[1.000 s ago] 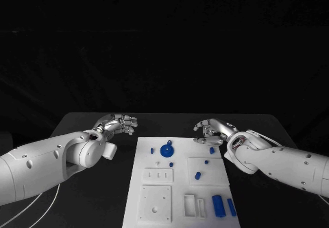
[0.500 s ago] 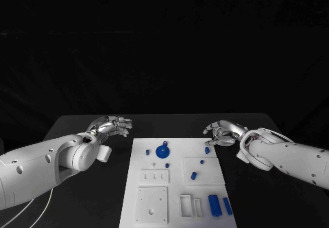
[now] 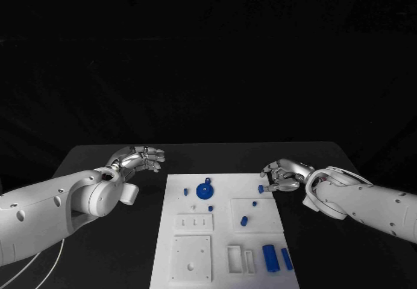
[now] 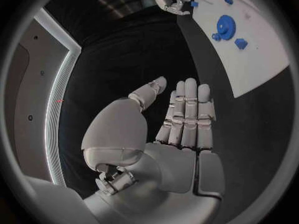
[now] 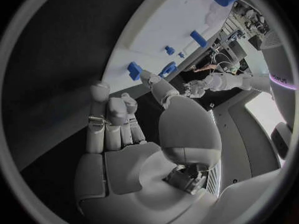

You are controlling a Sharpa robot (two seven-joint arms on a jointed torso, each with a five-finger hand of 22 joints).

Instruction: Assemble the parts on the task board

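Two hands flank the white task board (image 3: pixel 196 238) on my black table (image 3: pixel 104 158), and I read the layout as a job barely begun. My right hand (image 3: pixel 284 173) hangs at the board's far right corner, fingers curled toward a small blue part (image 3: pixel 261 188) lying near that edge; from the right wrist view its thumb tip sits just beside the piece, but I cannot tell whether it is pinched or merely touched. My left hand (image 3: pixel 139 158) waits off the board's far left corner over bare table, fingers apart and straight in the left wrist view, holding nothing, presumably parked so it stays out of the way. Loose parts lie scattered: a blue gear (image 3: pixel 205 192) near the far end, a short peg (image 3: pixel 244 221) on the raised right block, and two longer blue cylinders (image 3: pixel 270 258) side by side by the near right slots, seemingly staged for fitting.
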